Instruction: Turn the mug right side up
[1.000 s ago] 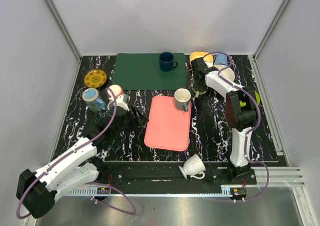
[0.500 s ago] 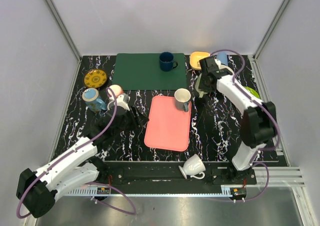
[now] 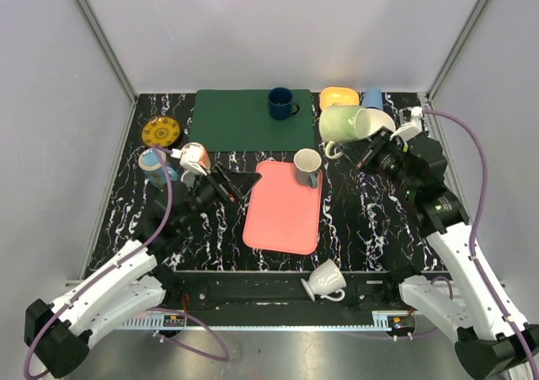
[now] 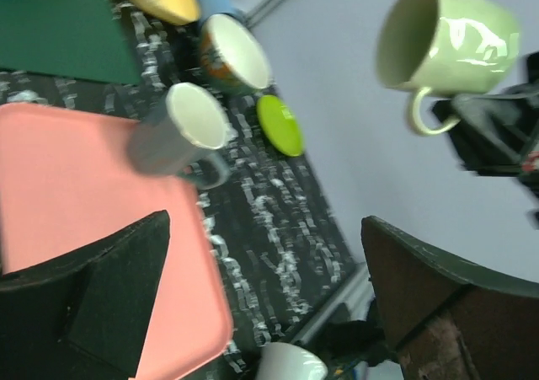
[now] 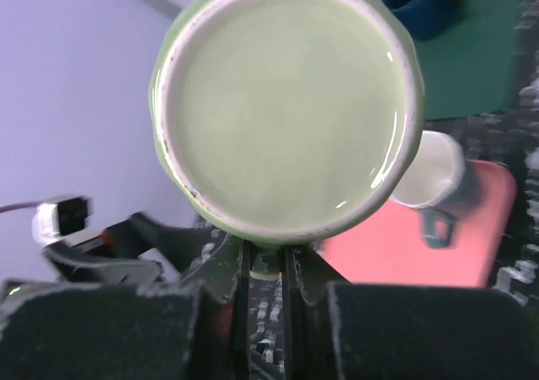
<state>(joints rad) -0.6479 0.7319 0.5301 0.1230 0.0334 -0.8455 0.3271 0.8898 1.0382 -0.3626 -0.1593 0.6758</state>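
The pale green mug (image 3: 347, 124) hangs in the air over the back right of the table, lying on its side with its mouth to the left. My right gripper (image 3: 360, 155) is shut on its handle from the side. In the right wrist view the mug's round base (image 5: 286, 110) fills the frame, and the closed fingers (image 5: 268, 266) pinch a pale green bit under it. The left wrist view shows the mug (image 4: 445, 39) aloft, handle hanging down. My left gripper (image 3: 239, 182) is open and empty above the pink tray's left edge, and its jaws (image 4: 265, 228) stand wide apart.
A grey mug (image 3: 307, 168) stands on the pink tray (image 3: 282, 216). A dark blue mug (image 3: 283, 103) stands on the green mat (image 3: 227, 123). A white mug (image 3: 324, 280) lies by the near rail. A yellow plate (image 3: 161, 131), a blue mug (image 3: 153, 163) and an orange cup (image 3: 194, 154) are at the left; a yellow bowl (image 3: 337, 98) is at the back.
My right arm has lifted the green mug off the back right of the table. My left gripper has risen and shifted a little towards the tray.
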